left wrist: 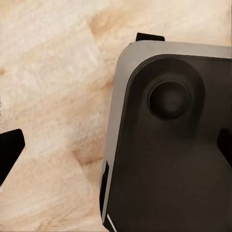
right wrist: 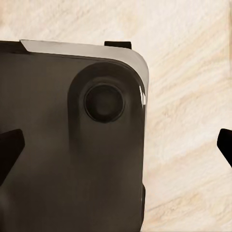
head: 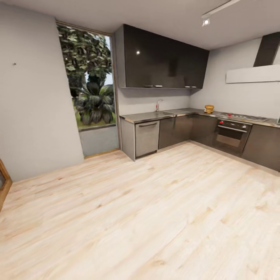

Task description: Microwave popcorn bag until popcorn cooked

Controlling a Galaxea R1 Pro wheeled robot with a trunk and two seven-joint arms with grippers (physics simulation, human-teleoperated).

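While both end effectors, left (left wrist: 116, 145) and right (right wrist: 116, 145), hung wide open and empty above our base (left wrist: 169, 154), the popcorn bag (head: 209, 109) sat far ahead on the tabletop (head: 155, 115); we risked clipping cabinets driving in.

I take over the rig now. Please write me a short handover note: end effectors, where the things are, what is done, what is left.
Left end effector: open, empty, hanging above the robot's base.
Right end effector: open, empty, also above the base.
Bag: on the far countertop, beside the hob, across the wooden floor.
Done: nothing yet.
Left: drive to the countertop, take the bag, find the microwave, load it, heat.
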